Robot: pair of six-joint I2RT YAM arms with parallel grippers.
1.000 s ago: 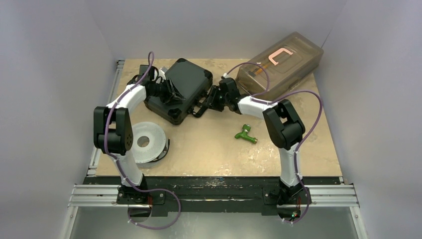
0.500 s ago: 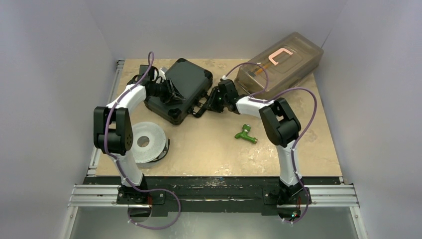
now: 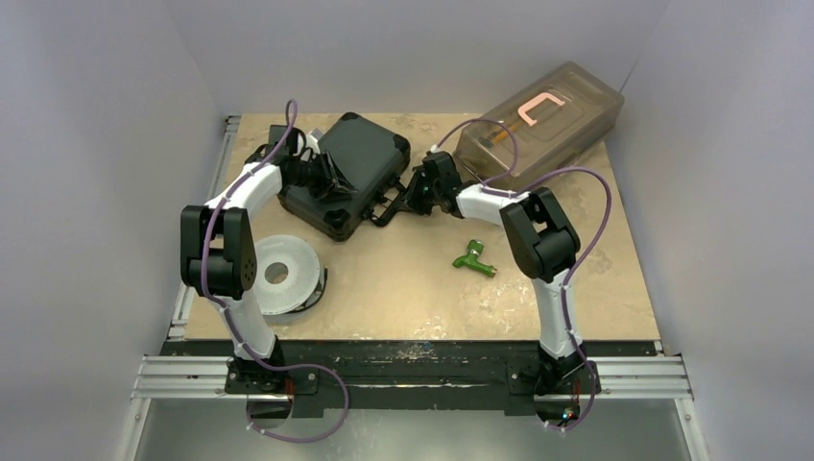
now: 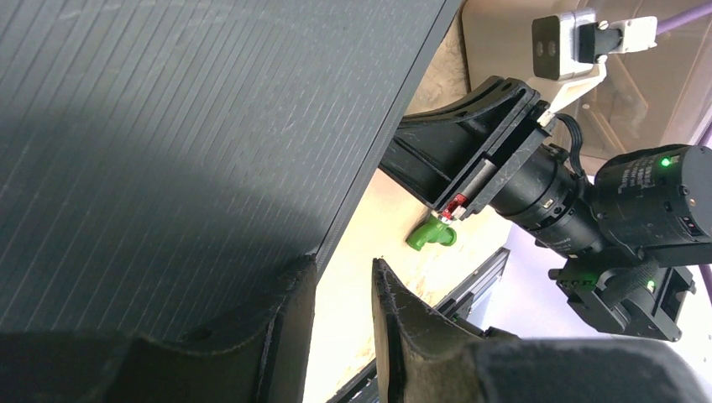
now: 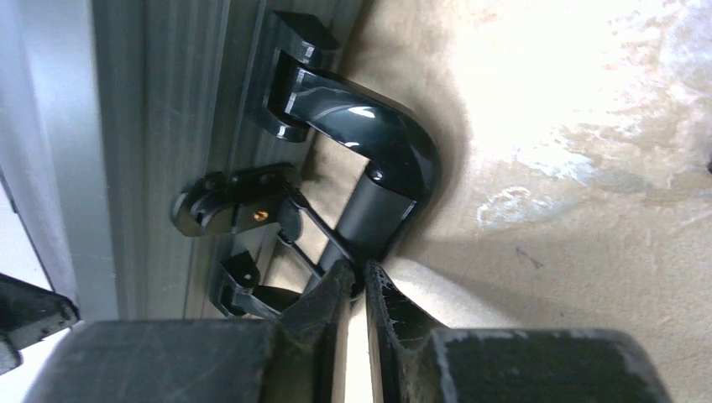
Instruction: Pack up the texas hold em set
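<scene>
The tabletop (image 3: pixel 403 288) is carrying everything, with the large translucent grey box (image 3: pixel 547 120) sitting at its far right, apart from the work. The black case (image 3: pixel 360 154) of the texas hold em set is lying closed at the far left-centre, lid up. The chips and cards are presumably inside and out of sight, and the step in hand seems to be securing the front. A white reel (image 3: pixel 280 274) is resting near the left edge, close to the case.

The left gripper (image 3: pixel 329 182) is leaning over the ribbed lid (image 4: pixel 168 126) near its front corner. It is probably bearing down to hold the lid seated and stop the case sliding while the other arm is working. Its jaws are standing narrowly apart and gripping nothing. One finger is lying on the lid's edge, the other is hanging past it, and bare tabletop is showing between them.

The right gripper (image 3: pixel 387 208) is reaching in at the case's front wall, low to the tabletop. In the right wrist view its jaws are drawn almost together, with only a slit showing. The tips are sitting at the grip of the carry handle (image 5: pixel 369 143), just beside a small latch (image 5: pixel 227 206). Whether they are pinching a latch part or merely pressing there cannot be told. The approach looks meant for snapping the latch shut.

The green toy faucet (image 3: pixel 474 258) is lying apart, nearer the right arm, and is playing no part.
</scene>
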